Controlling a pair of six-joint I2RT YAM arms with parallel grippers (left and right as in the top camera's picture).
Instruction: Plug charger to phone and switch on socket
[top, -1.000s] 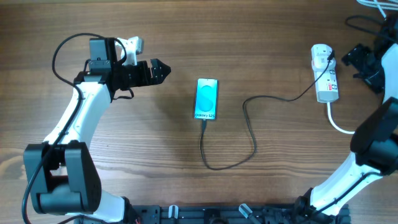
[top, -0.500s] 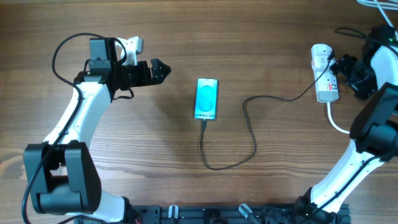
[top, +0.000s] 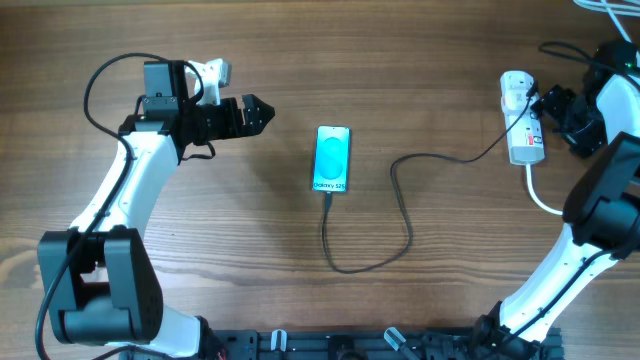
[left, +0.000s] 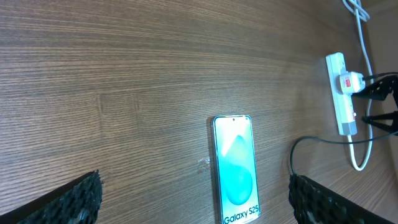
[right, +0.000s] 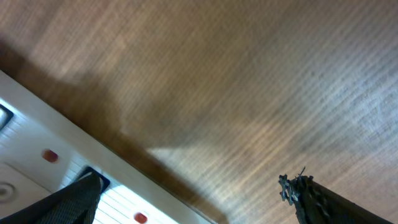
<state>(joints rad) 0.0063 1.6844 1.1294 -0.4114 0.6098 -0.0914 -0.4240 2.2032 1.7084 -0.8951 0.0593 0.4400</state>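
Note:
The phone (top: 332, 158) lies flat mid-table, turquoise screen up, and also shows in the left wrist view (left: 236, 168). The thin black charger cable (top: 400, 215) runs from the phone's near end, loops, and goes right to a white adapter on the socket (top: 524, 132). The socket also shows in the left wrist view (left: 344, 102) and, with red marks, in the right wrist view (right: 56, 174). My left gripper (top: 262, 112) is open and empty, left of the phone (left: 193, 199). My right gripper (top: 549, 102) is open right beside the socket, one finger over its edge (right: 189, 190).
The socket's thick white cord (top: 543, 203) curves under my right arm and back toward the far right corner. Loose cables (top: 590, 12) lie at the far right corner. A black rail (top: 380, 345) runs along the table's near edge.
My right gripper has moved down beside the socket. My left arm, the phone and the cable have not moved.

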